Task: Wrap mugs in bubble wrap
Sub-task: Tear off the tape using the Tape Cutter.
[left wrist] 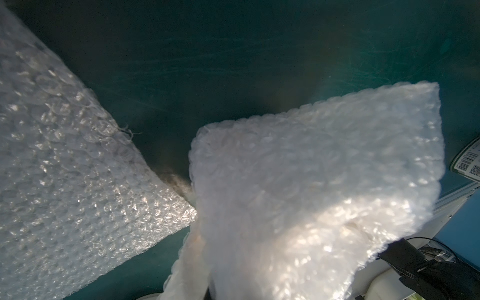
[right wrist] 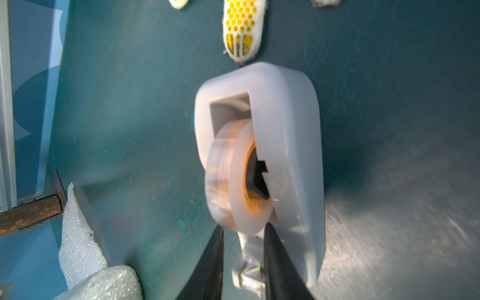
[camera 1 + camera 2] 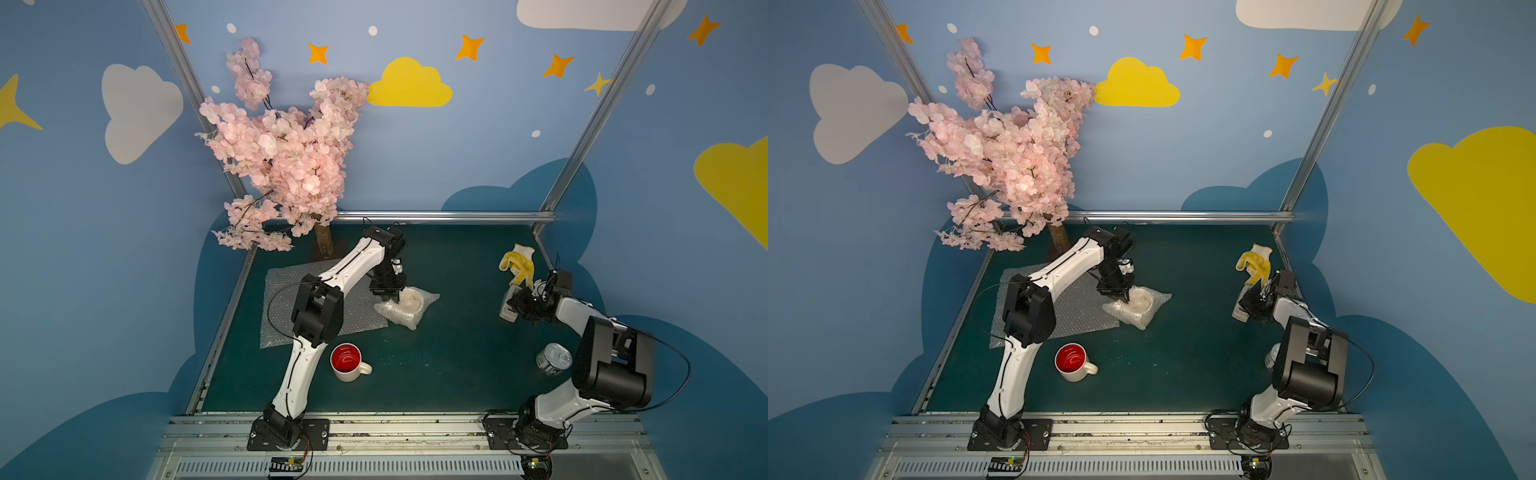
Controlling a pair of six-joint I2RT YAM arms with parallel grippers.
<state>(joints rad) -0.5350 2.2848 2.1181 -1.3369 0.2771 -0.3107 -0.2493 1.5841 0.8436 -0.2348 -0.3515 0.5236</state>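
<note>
Both top views show the green desk (image 3: 449, 365), widest thing in frame, with a flat sheet of bubble wrap (image 3: 282, 299) at centre left and, touching its right corner, a crumpled bundle of bubble wrap (image 3: 409, 309) with a cream mug (image 3: 413, 301) nested in it, mouth up and only partly covered. The left gripper (image 3: 388, 297) stands on the bundle's left edge; its jaws are nearly together, and the left wrist view suggests film (image 1: 311, 181) pinched in them, though the tips themselves are hidden. Lower centre, well apart from both sheets, the red-lined mug (image 3: 347, 360) sits upright, empty and unwrapped. At right, the right gripper (image 2: 242, 262) has its jaws narrowed to either side of the tape dispenser (image 2: 285, 155) at its cutter end, beside the roll of clear tape (image 2: 231, 181) held in the dispenser's slot; whether they have gripped yet cannot be told. A yellow-and-white glove (image 3: 517, 259) lies just beyond the dispenser, and a small can (image 3: 552, 359) sits lower right. The step appears to be fetching tape to seal the first bundle. To do it well, grip the tape end rather than the housing, pull steadily across the cutter, and keep the left pinch firm so the wrap stays closed.
</note>
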